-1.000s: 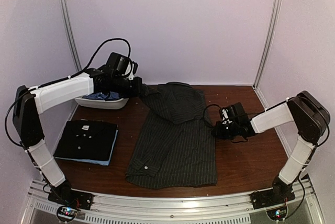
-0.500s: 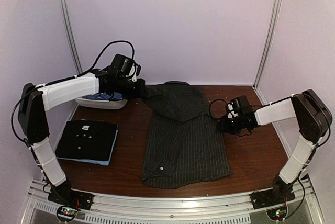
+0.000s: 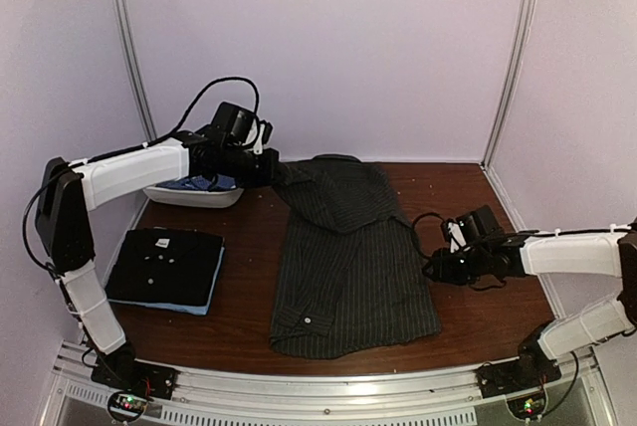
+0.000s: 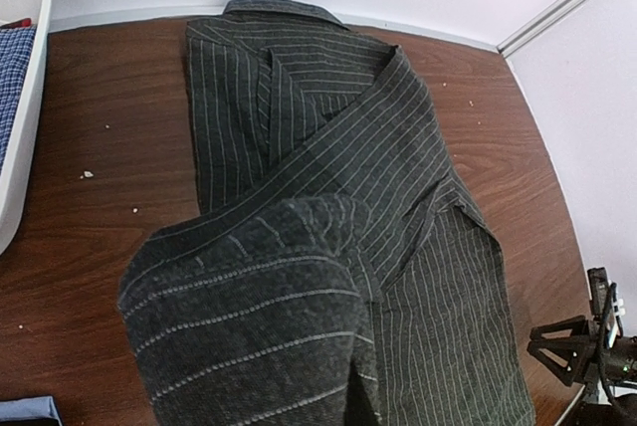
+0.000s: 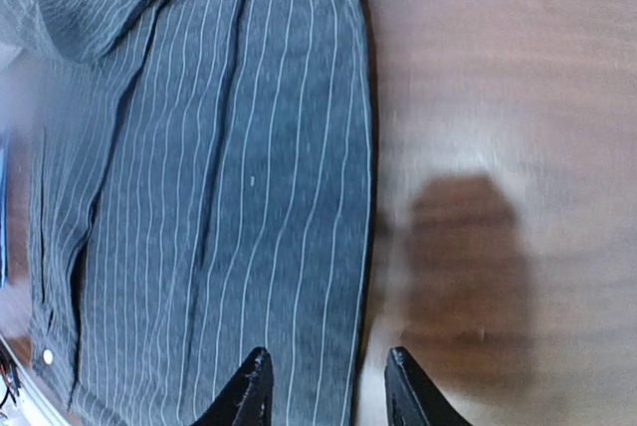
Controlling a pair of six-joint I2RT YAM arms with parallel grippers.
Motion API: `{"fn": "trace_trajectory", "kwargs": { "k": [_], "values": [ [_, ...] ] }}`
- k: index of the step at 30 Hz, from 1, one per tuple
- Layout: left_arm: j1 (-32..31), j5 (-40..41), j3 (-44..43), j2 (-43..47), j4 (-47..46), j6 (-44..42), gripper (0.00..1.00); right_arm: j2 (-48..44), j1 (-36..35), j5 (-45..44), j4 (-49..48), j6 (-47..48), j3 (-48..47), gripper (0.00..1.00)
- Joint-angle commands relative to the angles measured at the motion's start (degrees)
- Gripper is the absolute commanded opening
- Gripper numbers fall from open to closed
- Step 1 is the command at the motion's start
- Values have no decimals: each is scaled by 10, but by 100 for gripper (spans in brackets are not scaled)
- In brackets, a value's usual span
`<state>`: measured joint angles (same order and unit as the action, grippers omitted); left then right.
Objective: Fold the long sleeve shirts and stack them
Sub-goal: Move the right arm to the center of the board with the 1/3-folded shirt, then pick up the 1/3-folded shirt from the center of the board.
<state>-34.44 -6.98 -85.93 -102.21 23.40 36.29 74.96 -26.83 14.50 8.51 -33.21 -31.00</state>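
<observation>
A: Fold step. The pinstriped shirt (image 3: 348, 267) lies mid-surface (image 3: 478, 331), collar toward 12 o'clock and hem toward 6. A cuff with a pale button shows near the hem. Where do the arms stand?

B: The left arm (image 3: 129, 169) reaches in from 9 o'clock. The left jaws are clamped on a bunch of the shirt's cloth at its 11 o'clock corner, raised off the surface. In the left wrist view the bunch fills the foreground and hides the fingers. The right jaws stand apart with nothing between them, low at the shirt's 3 o'clock edge, where the fingertips (image 5: 257, 386) straddle the edge line.

A: Finished work?

B: The folded stack (image 3: 164, 267) sits at 8 o'clock, a black shirt over a light blue one. The white tub (image 3: 194, 194) at 10 o'clock holds blue cloth.

A: Judgement on the step?

B: Probably a fold of the left-held shoulder or sleeve down the body. To do it well:
- Carry the bunch low toward 6 o'clock.
- Hold it taut so no pleat forms.
- Lay it in line with the side edges.
- Let go only once the cloth rests flat.

The right jaws should either sit outside the landing zone or pin the 3 o'clock edge so the body does not drag. The risk is that a hard pull slides the whole shirt and skews the hem.
</observation>
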Motion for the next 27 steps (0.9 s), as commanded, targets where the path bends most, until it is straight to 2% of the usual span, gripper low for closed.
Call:
{"fn": "trace_trajectory", "kwargs": {
  "k": [1,15,20,27],
  "values": [
    [6,-24,-18,-7,-37,-8,0,-68,-26,-13,62,-38,20,40],
    [6,-35,-15,-4,-61,-1,0,-259,-132,-40,221,-174,92,36],
    [6,-39,-13,-2,-77,6,0,-291,-157,-24,202,-217,130,33],
    [6,-40,-21,-7,-93,6,0,-266,-194,-32,150,-246,144,29]
  ]
}}
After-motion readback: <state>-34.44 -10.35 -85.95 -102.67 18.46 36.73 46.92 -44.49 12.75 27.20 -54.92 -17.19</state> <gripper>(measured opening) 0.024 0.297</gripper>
